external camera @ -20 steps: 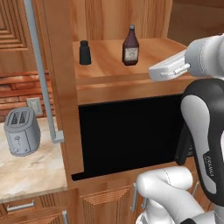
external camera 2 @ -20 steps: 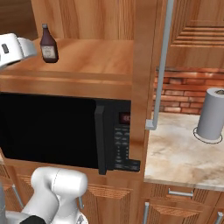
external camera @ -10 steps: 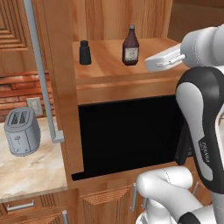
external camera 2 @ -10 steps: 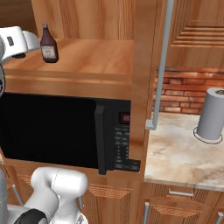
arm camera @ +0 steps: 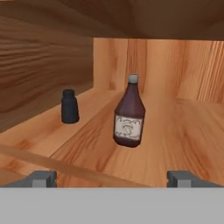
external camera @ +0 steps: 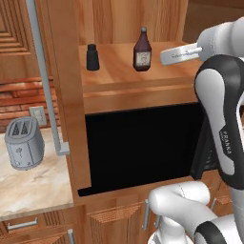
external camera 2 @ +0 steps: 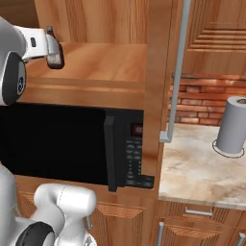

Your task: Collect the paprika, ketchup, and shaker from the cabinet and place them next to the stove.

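Observation:
The ketchup point(external camera: 142, 50) stands upright on the cabinet point(external camera: 119, 78) shelf, a dark red bottle with a grey cap and pale label. The small black shaker point(external camera: 92, 57) stands to its left, nearer the side panel. My gripper point(external camera: 165, 57) hovers just right of the ketchup at bottle height, open, touching nothing. In the hand view the ketchup point(arm camera: 128, 116) is ahead and centred between the spread fingertips point(arm camera: 42, 178), with the shaker point(arm camera: 69, 106) further left and my gripper point(arm camera: 112, 179) short of both. From the right, my hand partly covers the ketchup point(external camera 2: 55, 58). The paprika and the stove are out of view.
A black microwave point(external camera 2: 129, 153) fills the recess under the shelf. A grey toaster point(external camera: 23, 143) sits on the marble counter to the left, and a paper towel roll point(external camera 2: 233, 126) on the counter to the right. Long grey door handles point(external camera: 44, 76) hang beside the shelf.
My hand has moved up and forward toward the shelf, closer to the ketchup. The jaws have stayed open. The bottle and shaker have not moved.

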